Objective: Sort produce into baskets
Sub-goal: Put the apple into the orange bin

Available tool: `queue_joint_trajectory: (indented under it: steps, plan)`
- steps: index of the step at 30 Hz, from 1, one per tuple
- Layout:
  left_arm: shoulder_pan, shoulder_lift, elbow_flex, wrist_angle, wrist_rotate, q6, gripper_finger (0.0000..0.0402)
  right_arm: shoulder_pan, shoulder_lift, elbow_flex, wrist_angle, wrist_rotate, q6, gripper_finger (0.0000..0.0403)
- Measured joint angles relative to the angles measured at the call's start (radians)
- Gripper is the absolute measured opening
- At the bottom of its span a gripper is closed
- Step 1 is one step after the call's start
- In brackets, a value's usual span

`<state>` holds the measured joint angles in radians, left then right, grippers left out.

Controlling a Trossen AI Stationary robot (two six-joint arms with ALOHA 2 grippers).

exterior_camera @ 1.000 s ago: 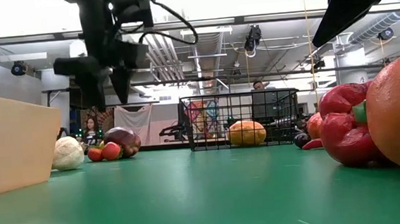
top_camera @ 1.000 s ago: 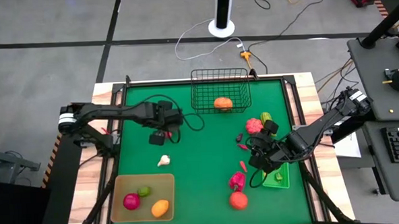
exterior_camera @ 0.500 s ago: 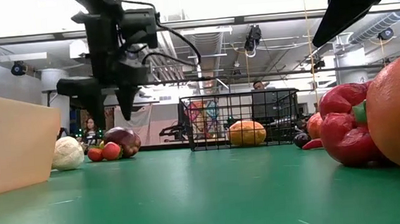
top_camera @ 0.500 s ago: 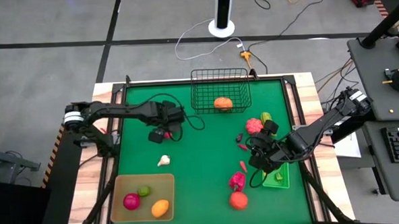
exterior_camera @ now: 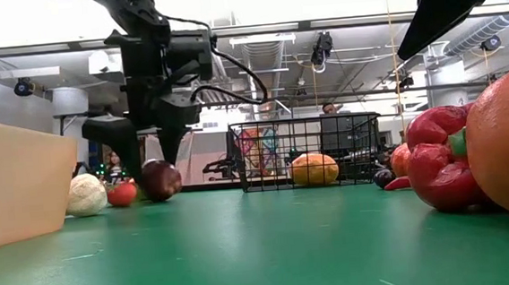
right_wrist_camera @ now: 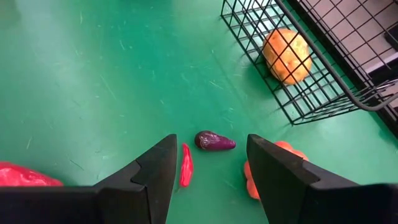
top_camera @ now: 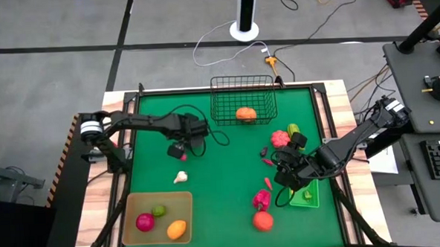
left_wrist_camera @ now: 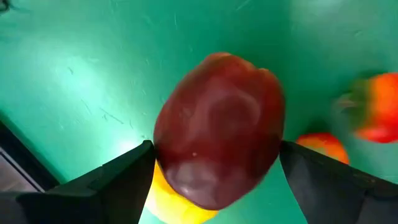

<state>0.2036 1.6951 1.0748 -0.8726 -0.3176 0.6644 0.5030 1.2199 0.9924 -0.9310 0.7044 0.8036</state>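
My left gripper (top_camera: pixel 178 148) is open, pointing down low over the green mat. A dark red rounded fruit (left_wrist_camera: pixel 217 155) lies between its fingers (left_wrist_camera: pixel 106 180); the fruit also shows in the low view (exterior_camera: pixel 160 179), on the mat. Small red pieces (left_wrist_camera: pixel 373 115) and an orange-red piece (left_wrist_camera: pixel 318 146) lie beside it. My right gripper (right_wrist_camera: pixel 211 174) is open and empty at the table's right (top_camera: pixel 286 179), above a purple piece (right_wrist_camera: pixel 214 141) and a red chilli (right_wrist_camera: pixel 185 165). The black wire basket (top_camera: pixel 240 79) holds an orange fruit (top_camera: pixel 245 114). My left gripper's fingers come from above and stand on either side of the dark red fruit's widest part (left_wrist_camera: pixel 163 149). I cannot tell whether they touch it. The fruit sits on the mat.
The tan tray (top_camera: pixel 180 203) at the near left holds three pieces. A white garlic (top_camera: pixel 181 176) lies between it and my left gripper. The green bin (top_camera: pixel 313 202), a red pepper (top_camera: pixel 261 199), an orange (top_camera: pixel 263 221) and a pink fruit (top_camera: pixel 280 138) are on the right.
My left gripper has gone down toward the dark red fruit and a little toward the table's right edge, staying open. Its fingers now reach down around the fruit. My right arm has kept still.
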Motion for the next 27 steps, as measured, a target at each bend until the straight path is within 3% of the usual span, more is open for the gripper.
queue_joint_trajectory:
  steps: [8,18,27]
  plan:
    - [0.004,-0.001,0.006,0.009,0.003,-0.008,0.0306,0.0,0.0,0.0,-0.001,0.001,-0.001,0.0187]
    - [0.004,-0.005,0.005,0.008,0.003,-0.062,0.0213,0.0,0.0,0.0,-0.002,0.001,-0.001,0.0187]
    - [0.002,-0.072,0.023,-0.004,0.001,-0.135,0.021,0.0,0.0,0.0,-0.002,0.001,0.0,0.0187]
